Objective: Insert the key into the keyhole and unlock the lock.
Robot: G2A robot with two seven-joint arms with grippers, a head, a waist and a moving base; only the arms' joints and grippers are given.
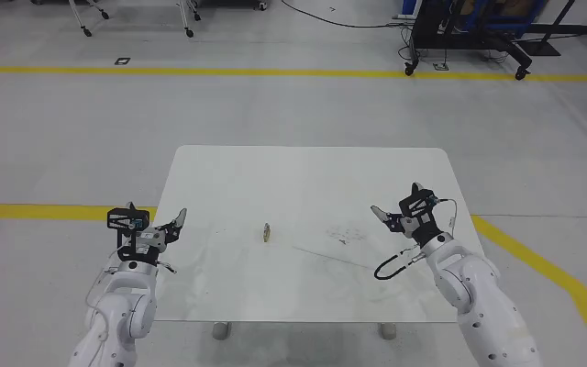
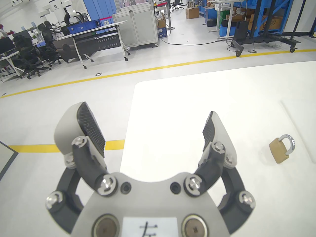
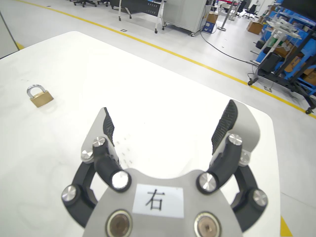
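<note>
Our left end effector [image 2: 148,114] and right end effector [image 3: 167,109] are both wide open, holding nothing. The lock [image 1: 266,232] sits mid-counter [image 1: 303,183] between them, maybe slightly nearer the left.

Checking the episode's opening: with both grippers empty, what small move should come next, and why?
Probably ease the right gripper toward the padlock to steady it: both it and the left gripper are open and empty, and the padlock sits untouched on the table, somewhat nearer the left.
</note>
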